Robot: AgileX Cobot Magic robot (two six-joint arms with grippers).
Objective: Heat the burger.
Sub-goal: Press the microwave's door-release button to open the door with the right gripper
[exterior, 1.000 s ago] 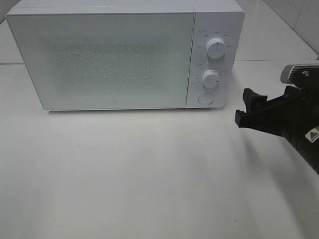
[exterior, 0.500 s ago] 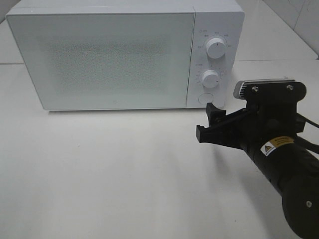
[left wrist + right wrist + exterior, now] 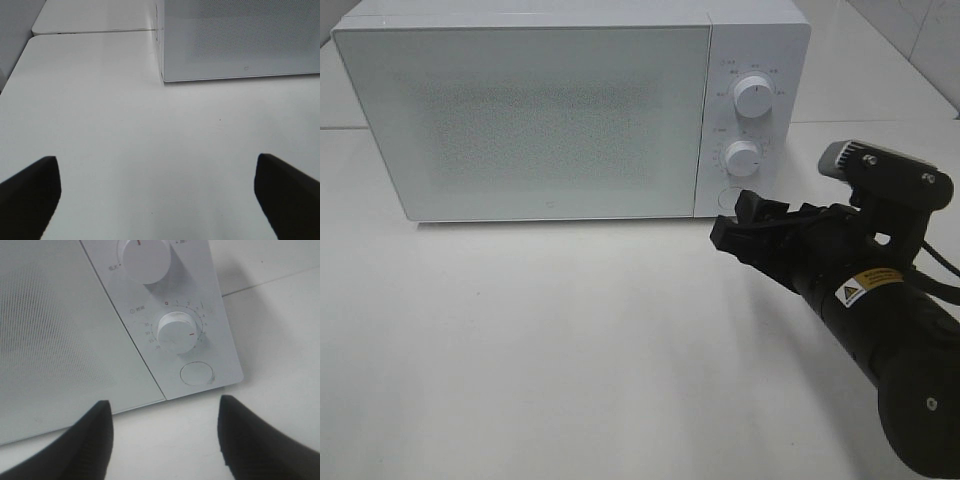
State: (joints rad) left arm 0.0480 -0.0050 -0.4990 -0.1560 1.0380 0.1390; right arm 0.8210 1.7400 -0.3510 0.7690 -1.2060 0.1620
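Observation:
The burger is out of view; the white microwave [image 3: 520, 120] stands at the back of the table with its door shut. My right gripper [image 3: 735, 220] hovers just in front of the control panel, close to the round door button [image 3: 730, 198]. In the right wrist view its fingers [image 3: 95, 435] stand apart, so the right gripper [image 3: 165, 440] is open and holds nothing, below the button [image 3: 196, 374] and the lower dial [image 3: 175, 332]. My left gripper [image 3: 160, 195] is wide open over bare table, short of the microwave's left front corner [image 3: 162, 77].
An upper dial [image 3: 754, 96] and a lower dial [image 3: 743, 158] sit on the panel right of the door. The white table [image 3: 570, 350] stretches in front of the microwave. A seam splits the tabletop behind the microwave [image 3: 100, 31].
My right arm has swung in from the right edge toward the microwave's control panel, and its fingers have drawn slightly closer together. The left gripper has not changed.

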